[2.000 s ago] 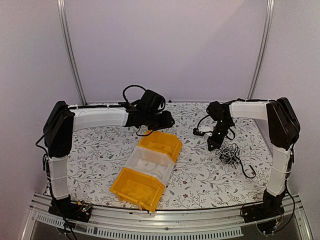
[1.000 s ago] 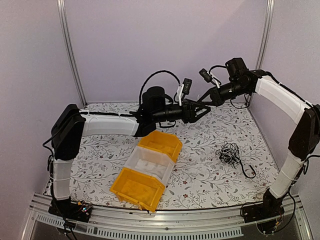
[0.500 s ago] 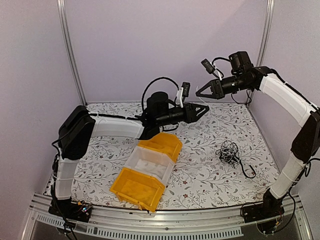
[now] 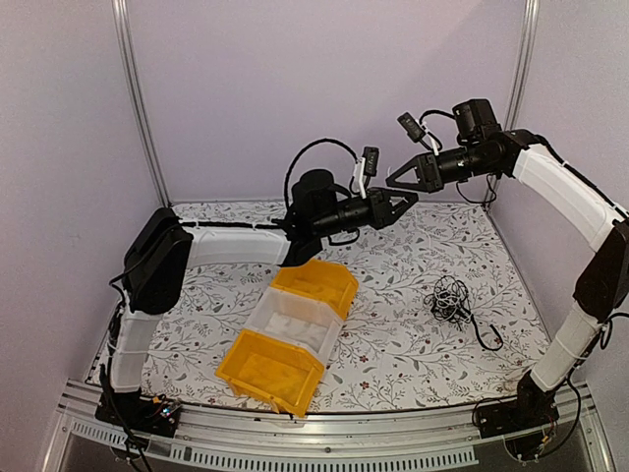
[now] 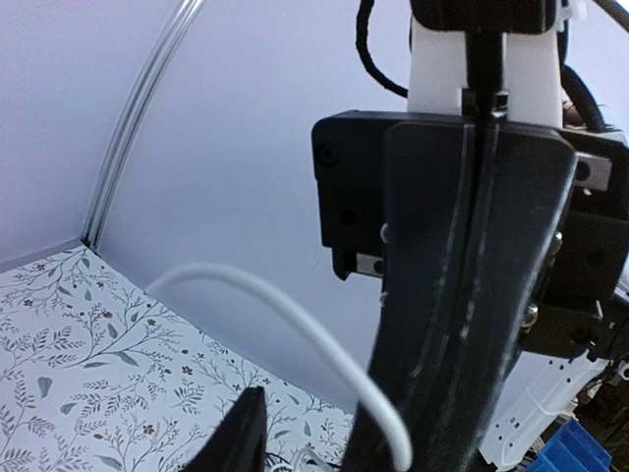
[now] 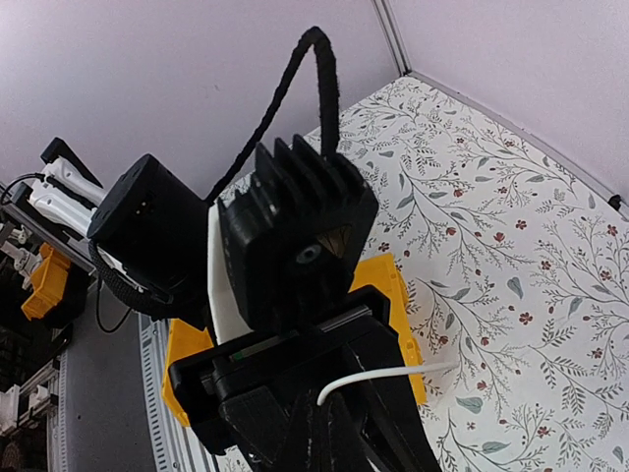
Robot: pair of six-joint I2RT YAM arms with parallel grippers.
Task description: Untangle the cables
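A tangled bunch of thin black cables (image 4: 450, 298) lies on the table at the right, with one tail trailing toward the front. Both grippers are raised above the back of the table, tip to tip. My right gripper (image 4: 391, 183) is shut, and a short white cable (image 6: 393, 374) comes out at its fingertips. In the left wrist view the same white cable (image 5: 295, 320) arcs to the right gripper's closed fingers (image 5: 462, 295). My left gripper (image 4: 401, 203) is open just below it; one of its fingers (image 5: 244, 433) shows apart from the cable.
Three bins stand in a diagonal row at centre: a yellow one (image 4: 316, 283), a clear one (image 4: 295, 323) and a nearer yellow one (image 4: 270, 369). Metal frame posts (image 4: 138, 108) rise at the back corners. The table has a floral cloth (image 4: 197, 295).
Both arms have lifted from the table to the back. In the last half second my left gripper has risen toward the right gripper's tip. The black bunch has stayed put.
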